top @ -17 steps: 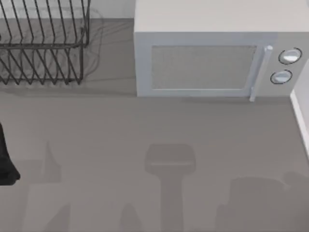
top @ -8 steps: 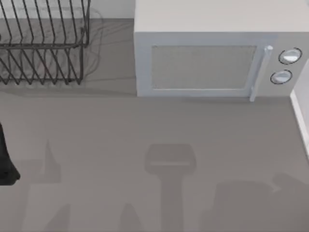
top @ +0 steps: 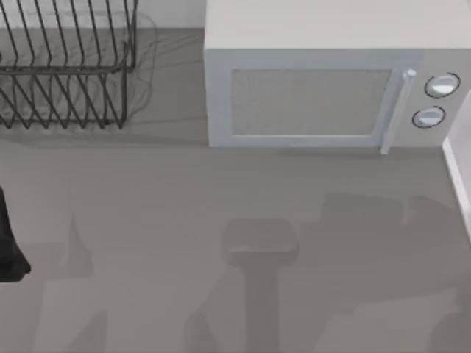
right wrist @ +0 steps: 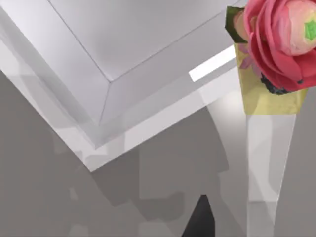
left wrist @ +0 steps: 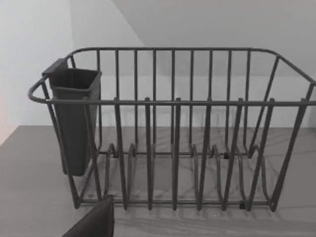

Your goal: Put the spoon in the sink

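Observation:
The spoon is out of view. The sink (right wrist: 123,74) is a white basin with bevelled walls, seen close up in the right wrist view; its pale rim (top: 458,173) also runs along the top view's right edge. At the lower border of the right wrist view a dark fingertip (right wrist: 200,219) of my right gripper hangs over the grey counter beside the sink's corner. My left arm (top: 9,246) is parked at the top view's far left edge. One of its dark fingertips (left wrist: 94,222) points toward the dish rack.
A black wire dish rack (top: 66,70) with a dark cutlery cup (left wrist: 74,118) stands at the back left. A white microwave (top: 324,81) fills the back middle and right. A pink flower in a yellow pot (right wrist: 274,54) sits by the sink.
The large shadow at the table's front right has spread up and to the left, toward the microwave. The left arm has not moved.

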`<move>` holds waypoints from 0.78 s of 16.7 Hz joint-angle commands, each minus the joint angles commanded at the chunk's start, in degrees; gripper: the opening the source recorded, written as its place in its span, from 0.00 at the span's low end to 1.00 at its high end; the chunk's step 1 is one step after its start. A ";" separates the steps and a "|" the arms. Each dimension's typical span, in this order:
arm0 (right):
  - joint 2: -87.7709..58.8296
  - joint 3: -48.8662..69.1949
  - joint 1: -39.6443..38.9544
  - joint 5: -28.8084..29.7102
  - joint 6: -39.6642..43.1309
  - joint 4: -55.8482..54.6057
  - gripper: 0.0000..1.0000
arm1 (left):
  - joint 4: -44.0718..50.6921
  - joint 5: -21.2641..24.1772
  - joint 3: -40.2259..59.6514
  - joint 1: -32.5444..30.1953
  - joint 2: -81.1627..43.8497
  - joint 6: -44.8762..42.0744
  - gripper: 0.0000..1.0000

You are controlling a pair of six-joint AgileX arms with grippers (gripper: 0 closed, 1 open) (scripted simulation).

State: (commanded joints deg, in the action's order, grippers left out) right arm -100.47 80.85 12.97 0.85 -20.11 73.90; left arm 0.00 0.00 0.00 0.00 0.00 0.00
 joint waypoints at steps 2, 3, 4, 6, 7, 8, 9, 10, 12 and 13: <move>-8.59 12.30 -0.41 0.02 -0.56 3.94 0.00 | 0.00 0.00 0.00 0.00 0.00 0.00 1.00; -13.10 18.97 -0.64 0.03 -0.84 5.97 0.00 | 0.00 0.00 0.00 0.00 0.00 0.00 1.00; -17.65 25.82 -0.88 0.03 -1.11 7.99 0.00 | 0.00 0.00 0.00 0.00 0.00 0.00 1.00; -26.55 39.55 -1.38 0.04 -1.62 11.93 0.00 | 0.00 0.00 0.00 0.00 0.00 0.00 1.00; -30.77 46.19 -1.63 0.04 -1.87 13.77 0.00 | 0.00 0.00 0.00 0.00 0.00 0.00 1.00; -34.78 52.51 -1.88 0.04 -2.09 15.46 0.00 | 0.00 0.00 0.00 0.00 0.00 0.00 1.00; -38.53 58.40 -2.15 0.04 -2.29 16.98 0.00 | 0.00 0.00 0.00 0.00 0.00 0.00 1.00; -41.97 63.75 -2.41 0.05 -2.46 18.33 0.00 | 0.00 0.00 0.00 0.00 0.00 0.00 1.00; -47.87 72.69 -2.89 0.06 -2.76 20.58 0.00 | 0.00 0.00 0.00 0.00 0.00 0.00 1.00; -50.35 76.27 -3.10 0.08 -2.87 21.44 0.00 | 0.00 0.00 0.00 0.00 0.00 0.00 1.00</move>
State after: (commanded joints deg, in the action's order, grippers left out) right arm -150.82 157.13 9.87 0.92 -22.99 95.34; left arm 0.00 0.00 0.00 0.00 0.00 0.00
